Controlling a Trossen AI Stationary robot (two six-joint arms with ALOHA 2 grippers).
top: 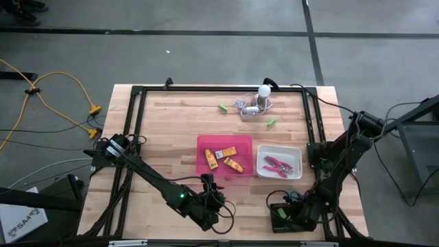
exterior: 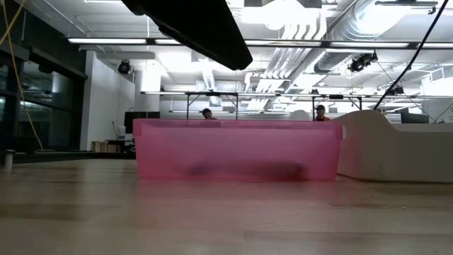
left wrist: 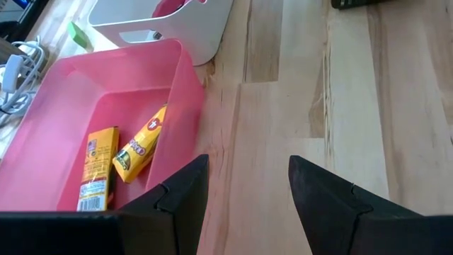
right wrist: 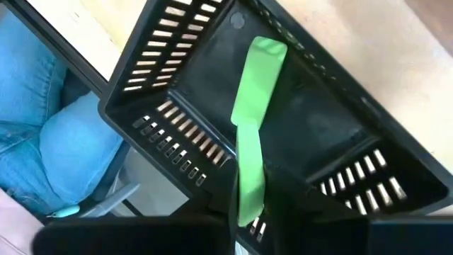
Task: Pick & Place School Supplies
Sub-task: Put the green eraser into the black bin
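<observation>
My right gripper [top: 296,211] hangs over the black tray [top: 280,217] at the near right and is shut on a bright-green stick [right wrist: 251,127]. My left gripper [top: 209,204] is open and empty, just near of the pink tray [top: 206,145], over bare wood [left wrist: 248,166]. The pink tray holds several yellow-orange printed packets, which also show in the left wrist view [left wrist: 134,152]. Pink-handled scissors [top: 276,165] lie in the white tray [top: 295,152]. Two more green sticks [top: 223,108] [top: 271,122] lie on the table at the far side. My right gripper pinches the green stick's near end [right wrist: 248,202] between its two fingers. The stick runs on in line with the fingers, and its free end [right wrist: 265,53] is over the black tray's floor [right wrist: 311,120]. I cannot tell whether it touches the floor.
A white bulb-like object [top: 264,92] with a grey cord lies at the far edge between the two loose sticks. A black frame [top: 137,123] rims the table. A person's blue-clad leg [right wrist: 56,142] is past the near edge by the black tray.
</observation>
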